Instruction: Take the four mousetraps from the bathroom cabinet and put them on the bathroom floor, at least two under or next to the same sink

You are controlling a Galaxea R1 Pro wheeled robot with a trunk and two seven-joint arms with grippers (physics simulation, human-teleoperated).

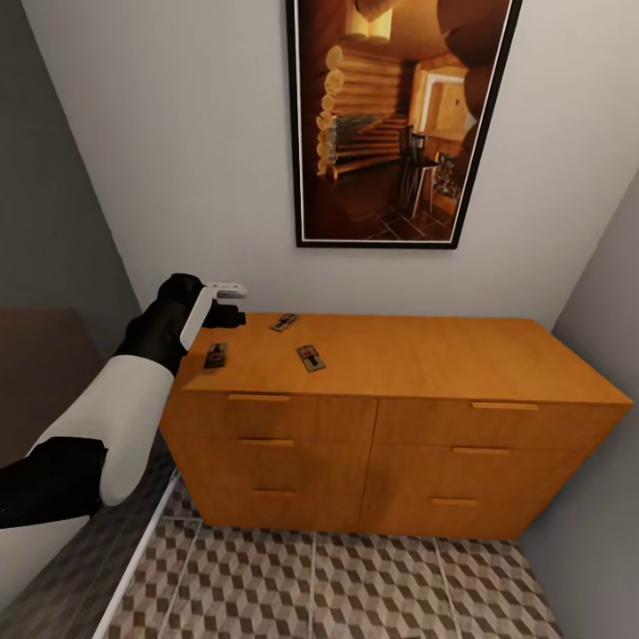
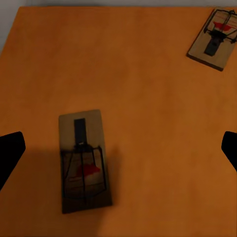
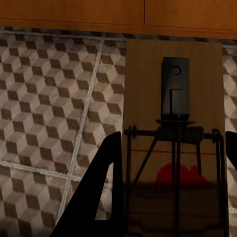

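Three mousetraps lie on top of the orange wooden cabinet [image 1: 426, 355]: one near the left end [image 1: 214, 355], one a little further right [image 1: 311, 358], one toward the back [image 1: 284, 322]. My left gripper [image 1: 233, 306] hovers over the cabinet's left end. In the left wrist view it [image 2: 118, 148] stands open, its dark fingertips [image 2: 10, 153] wide apart above one mousetrap [image 2: 84, 160], with another [image 2: 215, 37] farther off. My right gripper [image 3: 174, 140] is shut on a fourth mousetrap [image 3: 173, 98], held above the cube-patterned bathroom floor [image 3: 44, 98] close to the cabinet's base. The sink is out of view.
A large framed picture [image 1: 399, 115] hangs on the white wall behind the cabinet. Grey walls close in on both sides. A dark brown surface [image 1: 35, 373] lies at the left, with a white edge [image 1: 133, 568] below it. Patterned floor tiles [image 1: 311, 586] stretch in front of the drawers.
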